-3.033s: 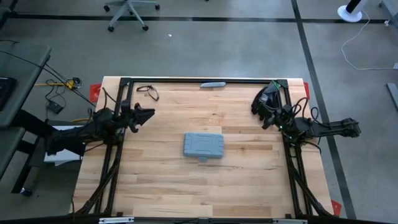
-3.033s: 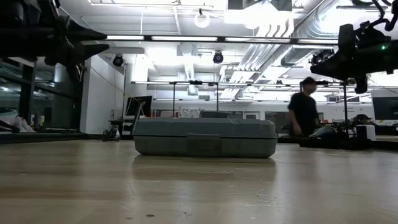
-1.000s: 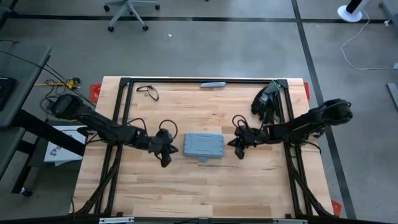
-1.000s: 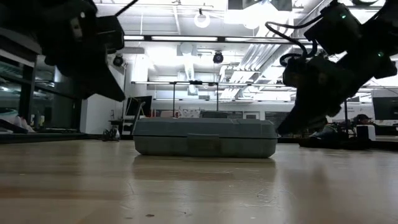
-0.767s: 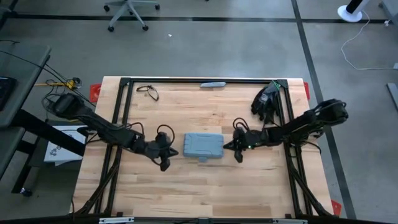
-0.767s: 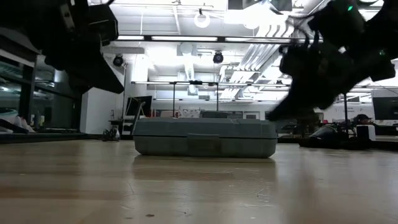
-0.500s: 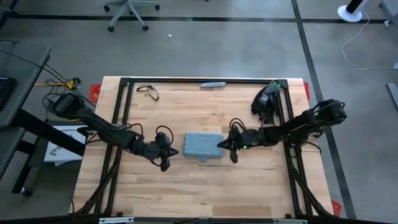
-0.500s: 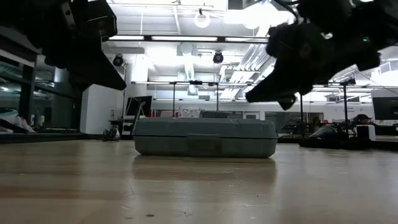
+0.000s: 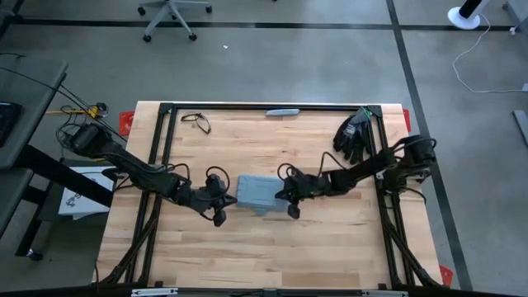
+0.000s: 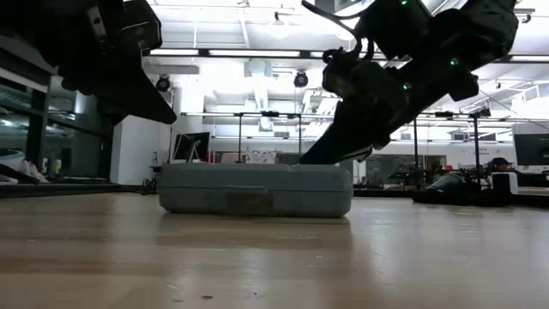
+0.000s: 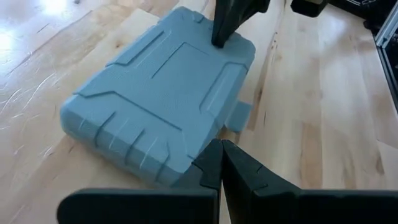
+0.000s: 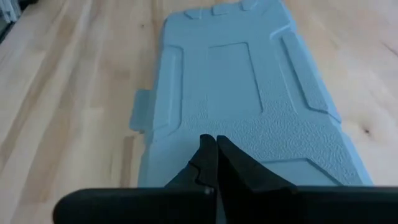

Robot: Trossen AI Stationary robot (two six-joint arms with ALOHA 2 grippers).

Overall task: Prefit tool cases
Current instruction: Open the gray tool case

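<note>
Tool case (image 9: 257, 190) lies flat and closed on the wooden bench (image 9: 272, 247). Right gripper (image 9: 285, 195), pinched closed, presses on its lid. Left gripper (image 9: 221, 200), also closed, sits just beside its other end.

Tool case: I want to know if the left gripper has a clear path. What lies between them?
Only bare wood: the high view shows the left gripper beside the tool case, nothing between.
</note>
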